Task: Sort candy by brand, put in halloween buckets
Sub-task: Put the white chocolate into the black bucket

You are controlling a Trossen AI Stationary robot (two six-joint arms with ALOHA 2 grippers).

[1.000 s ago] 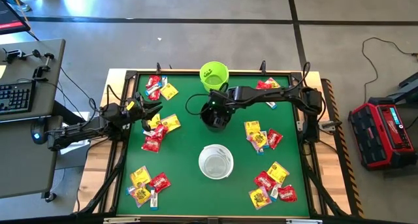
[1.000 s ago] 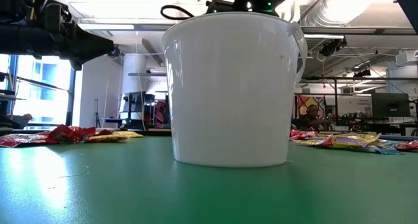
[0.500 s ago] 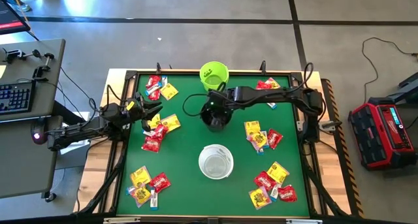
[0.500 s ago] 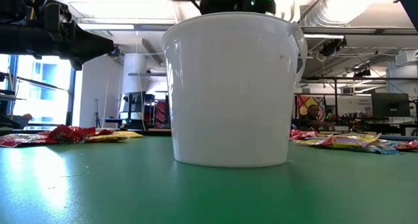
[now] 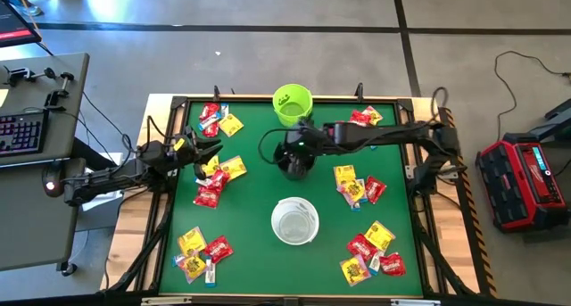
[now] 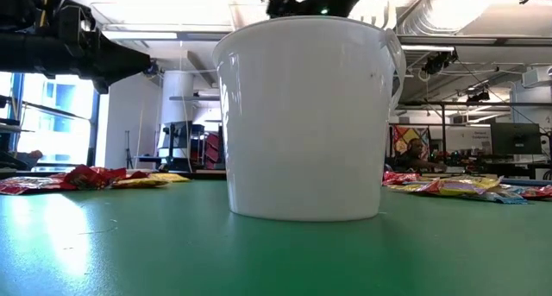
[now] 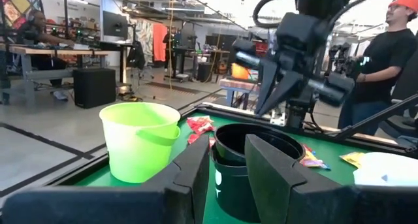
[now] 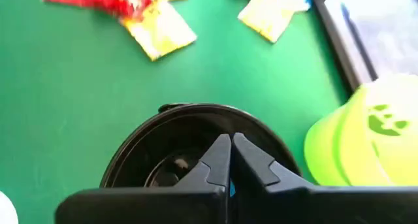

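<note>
Three halloween buckets stand upright on the green table: a lime green one (image 5: pixel 293 103) at the far edge, a black one (image 5: pixel 295 166) nearer the middle, and a white one (image 5: pixel 294 221) nearest the front. Candy lies in loose piles on the left (image 5: pixel 219 174) and on the right (image 5: pixel 357 186). My right gripper (image 8: pixel 230 144) hangs shut just above the black bucket's open mouth (image 8: pixel 176 145), slanting down, with nothing held. My left gripper (image 7: pixel 226 164) waits level at the table's left edge (image 5: pixel 207 153), open with nothing between its fingers.
More candy lies at the far left (image 5: pixel 219 119), near left (image 5: pixel 201 251), near right (image 5: pixel 370 252) and far right (image 5: pixel 366 116). The white bucket (image 6: pixel 306 115) fills the low view. A person (image 7: pixel 392 48) stands beyond the table.
My right gripper has risen above the black bucket while staying over its mouth. The buckets and candy piles have kept their places.
</note>
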